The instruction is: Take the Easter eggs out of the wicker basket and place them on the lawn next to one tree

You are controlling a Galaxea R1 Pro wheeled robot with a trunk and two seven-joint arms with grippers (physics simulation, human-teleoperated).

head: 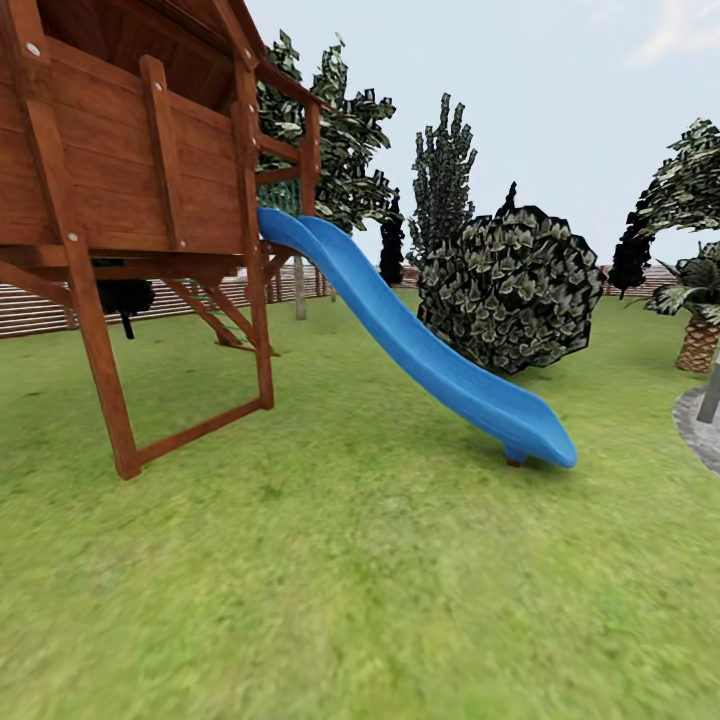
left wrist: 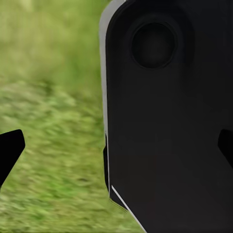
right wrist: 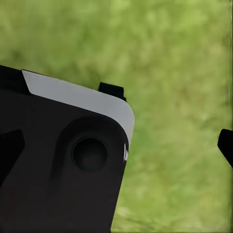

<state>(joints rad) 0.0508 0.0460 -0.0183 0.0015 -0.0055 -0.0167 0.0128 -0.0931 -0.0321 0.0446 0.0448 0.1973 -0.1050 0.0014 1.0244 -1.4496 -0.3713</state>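
The lawn [head: 360,580] of mottled green grass spreads wide ahead of me in the head view. The three Easter eggs and the wicker basket are out of view. A leafy tree [head: 335,140] with a thin grey trunk [head: 299,287] stands behind the slide, near the fence. Another leafy canopy [head: 690,185] hangs at the far right. My left gripper [left wrist: 116,148] is open above the grass, its dark fingertips [left wrist: 9,150] far apart and empty. My right gripper [right wrist: 116,145] is open too, one fingertip [right wrist: 226,144] at the frame's edge, nothing between.
A wooden play tower [head: 130,200] on posts stands at the left, with a blue slide [head: 440,370] running down to the grass. A round shrub [head: 515,285] sits behind the slide. A palm plant [head: 700,335], grey paving [head: 700,425] and a slatted fence [head: 40,305] border the yard.
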